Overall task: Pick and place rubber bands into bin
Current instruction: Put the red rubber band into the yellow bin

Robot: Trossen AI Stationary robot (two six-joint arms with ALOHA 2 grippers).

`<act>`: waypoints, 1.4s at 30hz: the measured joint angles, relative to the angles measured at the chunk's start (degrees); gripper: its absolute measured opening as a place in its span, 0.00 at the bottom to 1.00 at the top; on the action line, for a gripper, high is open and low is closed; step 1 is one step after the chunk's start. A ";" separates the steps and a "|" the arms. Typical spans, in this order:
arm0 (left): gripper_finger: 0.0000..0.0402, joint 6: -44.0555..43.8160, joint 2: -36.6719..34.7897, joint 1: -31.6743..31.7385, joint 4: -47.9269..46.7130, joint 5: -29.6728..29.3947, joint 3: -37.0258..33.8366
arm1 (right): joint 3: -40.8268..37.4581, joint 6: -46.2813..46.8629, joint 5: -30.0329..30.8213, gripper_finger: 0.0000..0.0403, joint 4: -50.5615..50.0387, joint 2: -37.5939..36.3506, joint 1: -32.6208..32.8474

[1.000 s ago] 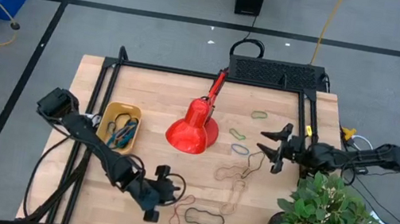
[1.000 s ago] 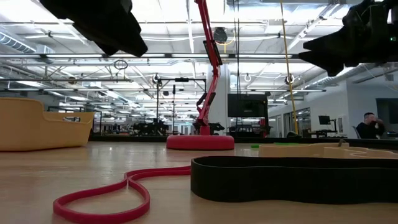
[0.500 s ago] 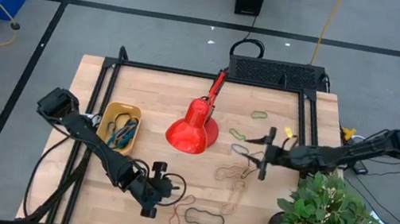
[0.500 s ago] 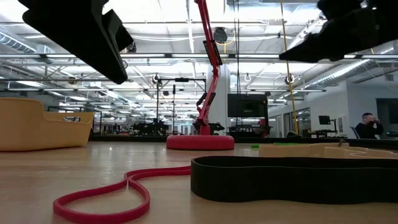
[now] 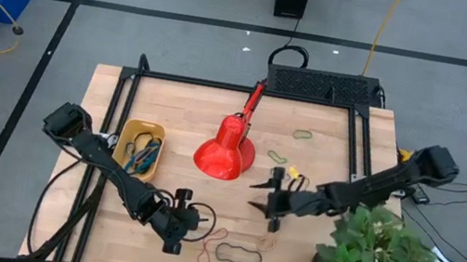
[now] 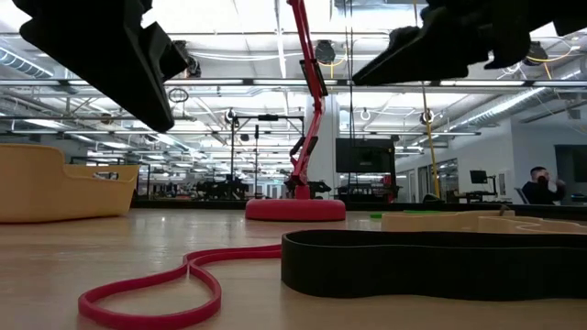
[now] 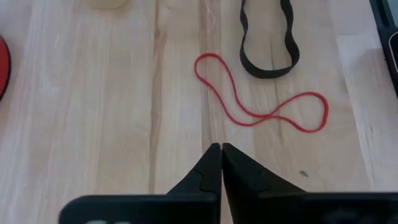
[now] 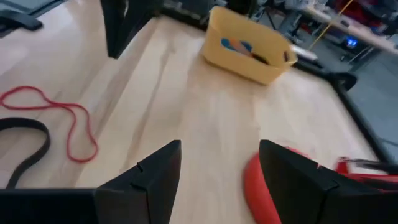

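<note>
Left gripper [image 7: 216, 163], its two dark fingers pressed together and holding nothing, hovers low over the pale wooden worktop [image 7: 106, 124] near its front edge. Just ahead of its tips lies the thin red rubber loop [image 7: 249, 99], stretched into a long pinched figure whose long axis runs crosswise to the fingers. Close to that loop's far side is the wide black rubber band [image 7: 267, 46]. This arm looks the nearer of the two to both bands, so the next pick is probably its own.

Farther along the worktop, the right gripper [image 8: 217, 168] hangs with fingers spread apart and empty, over tan bands I cannot make out clearly. Right beside the left arm sits the small yellow-orange plastic bin [image 5: 139, 146], already holding several bands.
</note>
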 joint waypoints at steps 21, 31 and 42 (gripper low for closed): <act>0.04 3.46 -0.02 0.52 0.63 -0.06 -0.02 | 6.20 4.21 -2.01 0.52 1.92 11.25 -0.27; 0.10 1.27 -0.02 0.56 1.14 -0.07 -0.02 | 6.20 11.68 -21.52 0.52 3.14 11.19 -8.51; 0.10 1.14 -0.02 0.56 1.14 -0.07 -0.02 | 6.20 9.01 -31.78 0.52 2.98 11.19 -10.94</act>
